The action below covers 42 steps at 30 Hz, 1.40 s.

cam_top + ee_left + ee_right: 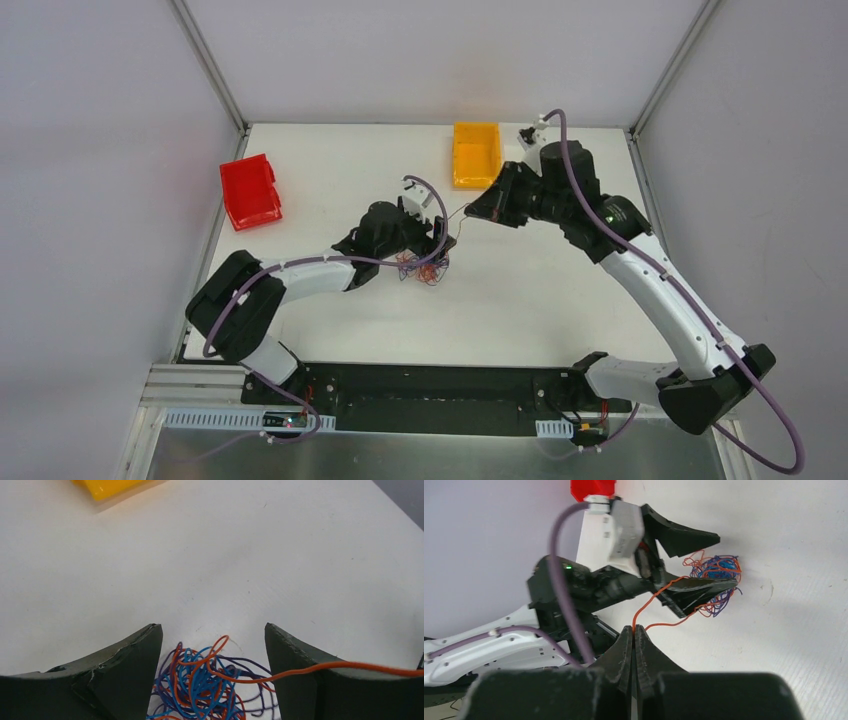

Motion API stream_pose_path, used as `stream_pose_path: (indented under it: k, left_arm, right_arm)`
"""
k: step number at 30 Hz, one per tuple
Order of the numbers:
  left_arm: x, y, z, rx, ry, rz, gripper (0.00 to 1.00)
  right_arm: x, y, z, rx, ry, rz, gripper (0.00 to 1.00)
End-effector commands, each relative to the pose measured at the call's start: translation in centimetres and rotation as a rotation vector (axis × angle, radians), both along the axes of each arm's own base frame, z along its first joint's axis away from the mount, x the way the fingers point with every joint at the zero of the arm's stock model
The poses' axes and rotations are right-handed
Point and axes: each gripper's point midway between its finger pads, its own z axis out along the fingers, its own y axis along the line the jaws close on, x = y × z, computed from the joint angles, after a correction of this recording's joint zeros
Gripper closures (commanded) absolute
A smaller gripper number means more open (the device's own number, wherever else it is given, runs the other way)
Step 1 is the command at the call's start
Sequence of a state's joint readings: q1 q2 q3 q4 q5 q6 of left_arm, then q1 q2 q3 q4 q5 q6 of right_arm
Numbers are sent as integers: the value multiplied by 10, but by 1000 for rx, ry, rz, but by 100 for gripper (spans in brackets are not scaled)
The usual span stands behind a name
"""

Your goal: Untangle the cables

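Bright, even light across the white table, probably from overhead; shadows on it are soft and faint. Top view crisp. Right wrist: the near fingers blur dark at the bottom edge. Left wrist slightly soft.

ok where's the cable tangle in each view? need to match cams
Top external: cable tangle mid-table, just below the left gripper.
Left wrist: cable tangle bottom centre, between that gripper's open fingers.
Right wrist: cable tangle upper right of centre, between the same fingers.
Shared landmark: the left gripper straddling it; one orange strand runs off to the shut right gripper.
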<state>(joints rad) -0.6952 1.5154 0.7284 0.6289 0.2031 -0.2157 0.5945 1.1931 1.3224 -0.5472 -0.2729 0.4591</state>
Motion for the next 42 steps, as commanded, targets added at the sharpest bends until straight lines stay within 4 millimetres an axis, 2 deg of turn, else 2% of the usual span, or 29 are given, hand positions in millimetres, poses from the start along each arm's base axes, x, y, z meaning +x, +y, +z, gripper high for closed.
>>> stream_pose_path:
  k: [1, 2, 3, 8, 12, 14, 16, 18, 20, 27, 29, 32, 35, 39, 42]
  left_arm:
    - [12, -6, -13, 25, 11, 34, 24]
    - [13, -2, -22, 44, 27, 56, 24]
    - [16, 0, -25, 55, 33, 74, 24]
    - [19, 3, -53, 141, 145, 109, 25]
    - [20, 11, -56, 185, 180, 144, 26]
    - [21, 18, -50, 200, 165, 165, 26]
    - [20, 26, -42, 210, 143, 181, 30]
    - [19, 33, -35, 217, 122, 193, 47]
    - [22, 45, -32, 240, 115, 239, 59]
    - [35, 85, -31, 276, 128, 410, 57]
    - [36, 97, -27, 260, 130, 447, 57]
    - [38, 113, -24, 241, 131, 490, 59]
    - [38, 123, -22, 236, 124, 518, 61]
    - [38, 127, -20, 240, 114, 532, 62]
    - [36, 128, -18, 237, 111, 529, 62]
  right_arm:
    - [1, 2, 64, 81, -103, -7, 100]
    - [2, 0, 86, 96, -146, -16, 100]
    - [4, -3, 94, 91, -161, -30, 100]
    - [6, -22, 178, 156, -338, -120, 100]
    - [8, -44, 214, 168, -431, -223, 100]
    - [9, -53, 218, 157, -454, -259, 100]
    - [13, -62, 212, 132, -452, -310, 100]
    - [14, -68, 203, 112, -445, -335, 100]
    - [15, -75, 195, 92, -449, -368, 100]
    - [17, -129, 188, -69, -527, -564, 100]
    - [18, -145, 174, -143, -527, -617, 100]
    - [20, -154, 126, -251, -465, -633, 100]
    - [16, -155, 66, -335, -359, -615, 100]
    - [6, -149, -9, -377, -202, -584, 100]
    - [-1, -134, -51, -338, -95, -540, 100]
